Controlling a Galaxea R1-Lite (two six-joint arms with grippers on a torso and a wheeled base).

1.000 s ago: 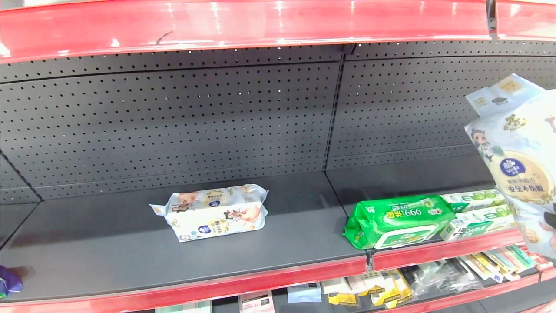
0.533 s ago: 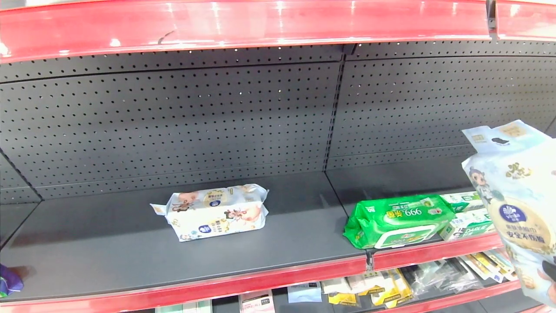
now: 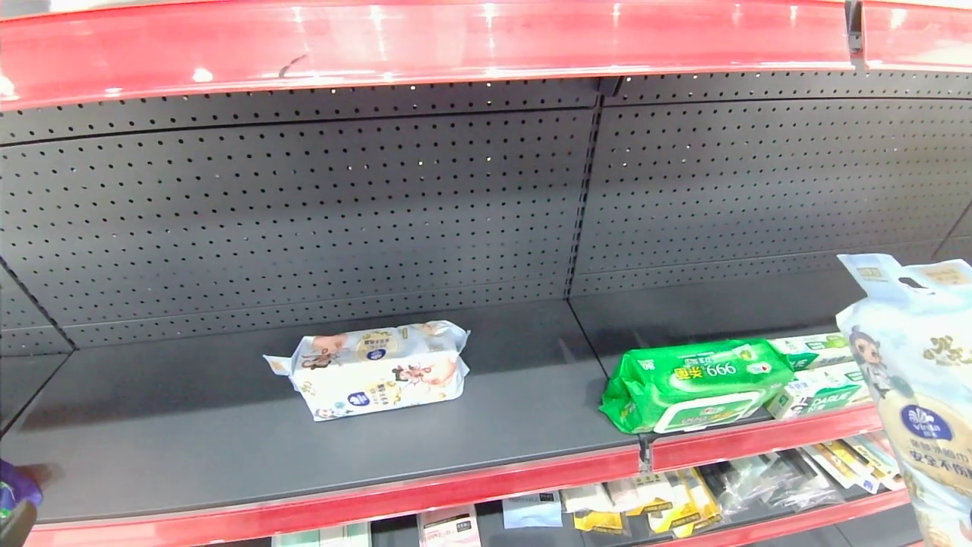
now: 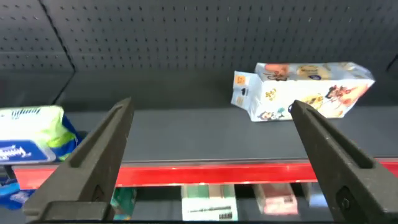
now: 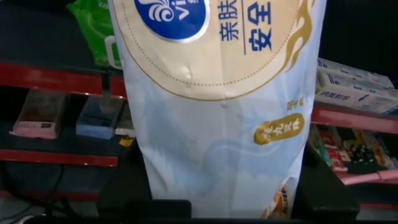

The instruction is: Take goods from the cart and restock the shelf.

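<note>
Pale-blue and white plastic, the tall printed pack (image 3: 915,395) stands upright in our right gripper (image 5: 217,190), whose dark fingers (image 5: 134,183) clamp it from both sides. We hold it in front of the right end of the dark grey metal shelf with a red front lip (image 3: 228,456), not on it. Behind it lie green-and-white boxes (image 3: 824,372), beside them a green wipes pack (image 3: 691,384), and further left a white cartoon-printed wipes pack (image 3: 372,368). Our left gripper (image 4: 211,149) gapes wide, holding nothing.
</note>
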